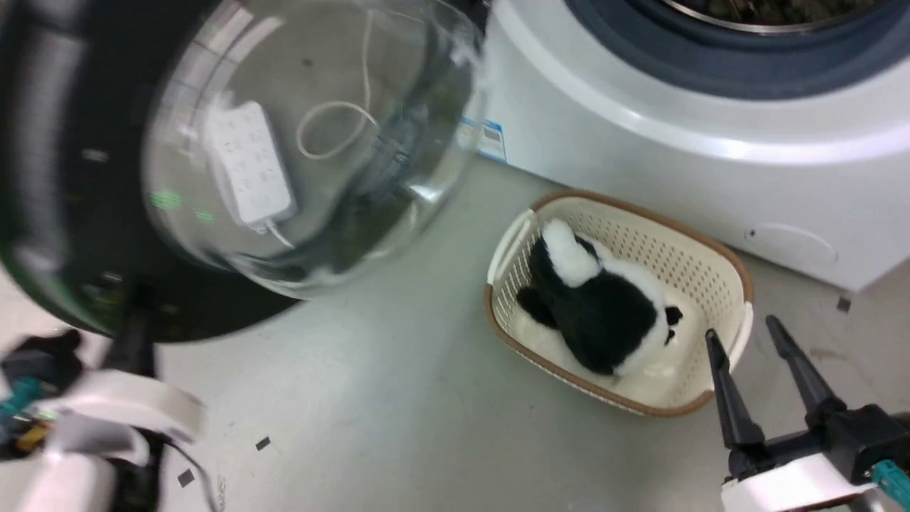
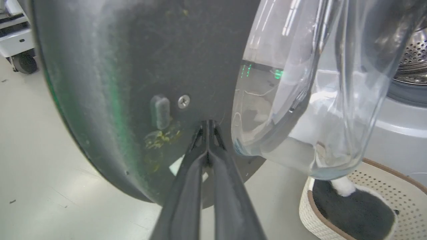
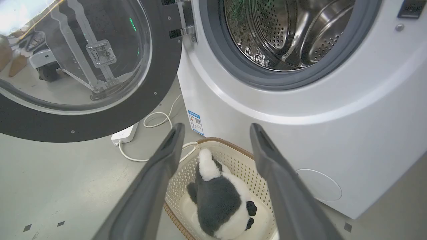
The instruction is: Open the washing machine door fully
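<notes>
Washing machine door (image 2: 133, 66) hangs open at 12 o'clock of the left gripper (image 2: 207, 125), whose closed fingertips touch its black ring. Right gripper (image 1: 741, 327) is spread wide and empty, with the door at its 10 o'clock.

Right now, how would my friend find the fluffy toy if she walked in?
Look for the big white washing machine with its round black door swung open. On the floor just in front of it sits a cream basket with a brown rim. The toy lies inside: the only soft, furry, black-and-white thing there.
</notes>
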